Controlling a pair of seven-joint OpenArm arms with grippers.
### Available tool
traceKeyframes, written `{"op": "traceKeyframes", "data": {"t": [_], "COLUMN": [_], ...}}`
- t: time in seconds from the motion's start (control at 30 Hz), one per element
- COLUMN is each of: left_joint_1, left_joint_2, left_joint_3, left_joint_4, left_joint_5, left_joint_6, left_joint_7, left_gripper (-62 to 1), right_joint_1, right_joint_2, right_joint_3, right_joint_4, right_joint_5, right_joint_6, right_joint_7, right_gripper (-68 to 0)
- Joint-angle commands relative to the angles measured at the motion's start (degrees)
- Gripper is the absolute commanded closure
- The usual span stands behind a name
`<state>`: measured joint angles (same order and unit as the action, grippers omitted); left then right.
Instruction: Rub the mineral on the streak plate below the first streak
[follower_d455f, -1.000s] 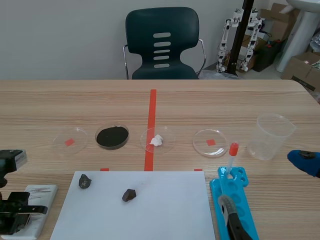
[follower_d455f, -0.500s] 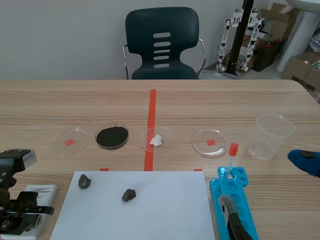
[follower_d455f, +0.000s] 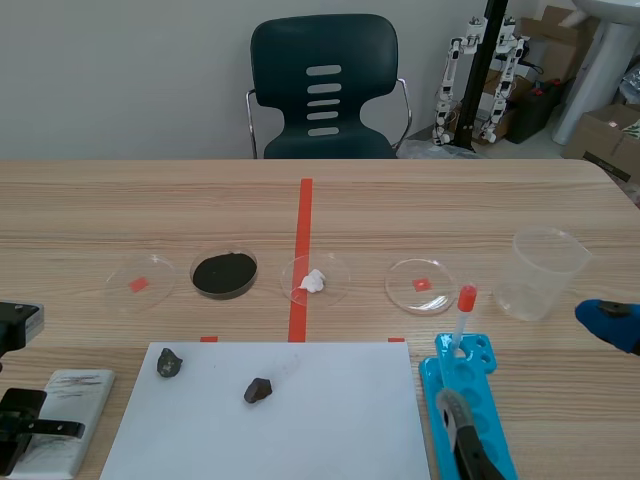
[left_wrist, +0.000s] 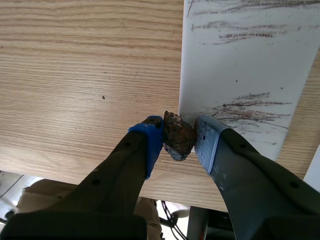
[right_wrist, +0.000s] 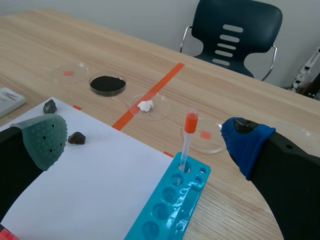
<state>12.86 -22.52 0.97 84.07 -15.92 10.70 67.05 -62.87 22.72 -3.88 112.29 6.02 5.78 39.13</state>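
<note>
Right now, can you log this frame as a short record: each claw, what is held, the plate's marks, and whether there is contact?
left claw: shut on rock, at the edge of the white plate
right claw: open, holding nothing
plate marks: several dark streaks
contact: cannot tell whether rock touches plate
spare rocks: two, on the paper
</note>
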Motion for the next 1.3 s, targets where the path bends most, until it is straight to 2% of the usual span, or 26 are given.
{"op": "traceKeyframes", "data": {"t": [0.0,0.27,0.33,0.43,0.7,0.87,1.03,1.17,1.27], "left_joint_1": [0.6,0.6,0.6,0.6,0.6,1.6,5.8,10.6,14.1], "left_joint_2": [-0.3,-0.2,-0.2,-0.2,-0.6,-2.2,-4.1,-5.1,-5.3], "left_joint_3": [-0.3,-0.3,-0.3,-0.3,-0.3,-0.3,-0.3,-0.3,-0.4], "left_joint_4": [-0.2,-0.2,-0.2,-0.2,0.0,1.5,8.1,15.0,19.5], "left_joint_5": [-4.4,-15.7,-17.8,-19.1,-18.5,-18.6,-19.1,-18.9,-17.2], "left_joint_6": [-1.7,-6.8,-7.5,-7.9,-7.9,-7.8,-7.8,-7.9,-7.9], "left_joint_7": [-0.2,-1.7,-1.8,-1.9,-2.9,-4.8,-14.3,-26.5,-34.9], "left_gripper": [-9.1,-9.1,-9.1,-9.1,-9.1,-9.1,-9.1,-9.1,-9.1], "right_joint_1": [0.0,0.0,0.0,0.0,0.0,0.0,0.0,0.0,0.0], "right_joint_2": [0.6,0.6,0.6,0.6,0.6,0.6,0.6,0.6,0.6], "right_joint_3": [0.0,0.0,0.0,0.0,0.0,0.0,0.0,0.0,0.0], "right_joint_4": [0.5,0.5,0.5,0.5,0.5,0.5,0.5,0.5,0.5], "right_joint_5": [0.6,0.6,0.6,0.6,0.6,0.6,0.6,0.6,0.6], "right_joint_6": [0.0,0.0,0.0,0.0,0.0,0.0,0.0,0.0,0.0], "right_joint_7": [0.9,0.9,0.9,0.9,0.9,0.9,0.9,0.9,0.9], "right_gripper": [-65.5,-65.5,-65.5,-65.5,-65.5,-65.5,-65.5,-65.5,-65.5]}}
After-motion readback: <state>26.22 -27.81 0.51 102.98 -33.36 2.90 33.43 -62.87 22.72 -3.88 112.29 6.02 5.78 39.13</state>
